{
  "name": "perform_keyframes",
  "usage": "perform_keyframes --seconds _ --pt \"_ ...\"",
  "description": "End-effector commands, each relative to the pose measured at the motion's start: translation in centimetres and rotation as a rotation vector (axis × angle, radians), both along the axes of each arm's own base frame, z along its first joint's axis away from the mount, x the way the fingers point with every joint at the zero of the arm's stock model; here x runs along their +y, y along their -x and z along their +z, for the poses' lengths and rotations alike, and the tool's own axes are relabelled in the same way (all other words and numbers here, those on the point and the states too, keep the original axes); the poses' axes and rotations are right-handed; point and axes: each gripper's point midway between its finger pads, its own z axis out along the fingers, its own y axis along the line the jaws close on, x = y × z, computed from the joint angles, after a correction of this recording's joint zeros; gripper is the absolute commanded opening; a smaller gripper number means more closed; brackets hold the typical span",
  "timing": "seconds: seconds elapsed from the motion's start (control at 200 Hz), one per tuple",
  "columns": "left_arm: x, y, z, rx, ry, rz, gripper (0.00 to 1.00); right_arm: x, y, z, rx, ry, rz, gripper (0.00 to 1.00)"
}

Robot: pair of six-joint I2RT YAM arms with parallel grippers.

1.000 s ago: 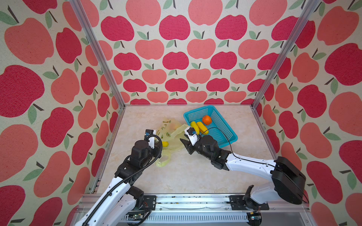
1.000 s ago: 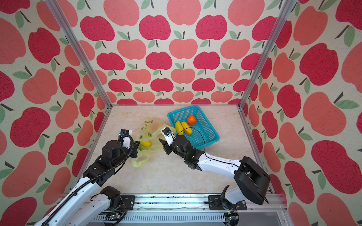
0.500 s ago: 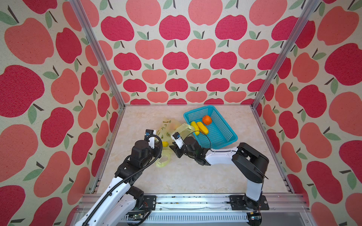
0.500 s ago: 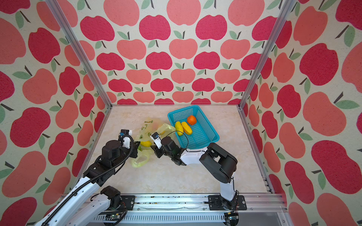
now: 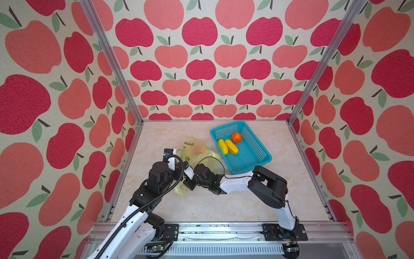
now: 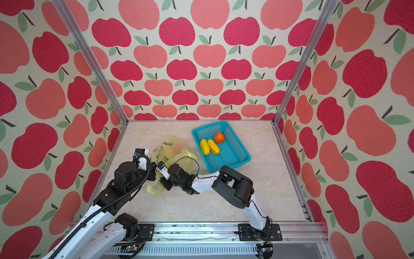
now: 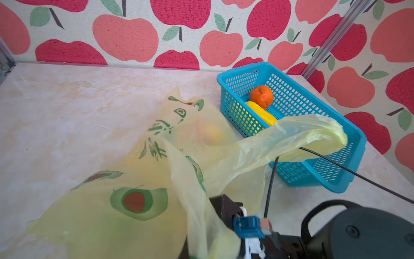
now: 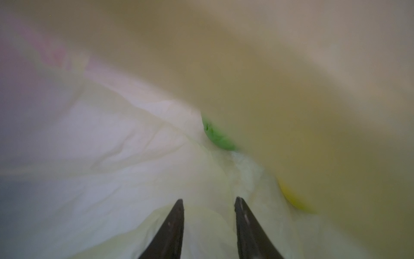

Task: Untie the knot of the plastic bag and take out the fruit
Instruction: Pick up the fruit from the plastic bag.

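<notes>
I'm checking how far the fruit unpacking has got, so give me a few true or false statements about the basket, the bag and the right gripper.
The basket holds two yellow fruits and an orange fruit. True.
The plastic bag is empty. False: a green fruit shows inside it in the right wrist view.
The right gripper has its fingers apart. True.
The plastic bag lies in the basket. False: it lies on the table beside the basket.
</notes>
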Motion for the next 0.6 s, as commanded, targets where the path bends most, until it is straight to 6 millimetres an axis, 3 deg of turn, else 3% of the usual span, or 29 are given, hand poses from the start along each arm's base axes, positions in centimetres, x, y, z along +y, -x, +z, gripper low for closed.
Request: perform_keyframes --seconds 0.0,0.13,0.21,0.325,0.345,0.45,0.595 --pt "2.7 0.1 -1.1 0.034 -0.032 0.138 0.0 1.2 1.5 -0.1 0.007 0.012 0.055 0.53" --pt "4.2 0.4 -1.1 0.009 -0.014 0.202 0.0 0.9 0.7 -0.5 0.004 0.02 0.006 0.77" --pt "4.7 0.4 -1.0 -0.004 0.002 0.221 0.0 0.2 -0.2 0.2 -0.024 0.023 -0.035 0.85" --pt "4.6 0.2 -1.4 -0.003 0.029 0.216 0.0 -1.1 -1.3 1.9 -0.047 0.006 -0.092 0.9" --pt "4.5 0.2 -1.5 -0.002 0.035 0.213 0.0 -2.0 -3.1 2.2 -0.046 0.001 -0.13 0.91" --pt "4.4 0.0 -1.6 0.003 0.05 0.205 0.0 -3.3 -4.9 2.9 -0.039 -0.024 -0.183 0.94" --pt "4.1 0.0 -1.4 -0.007 0.06 0.19 0.0 -3.6 -6.8 1.9 -0.023 0.012 -0.237 0.86"
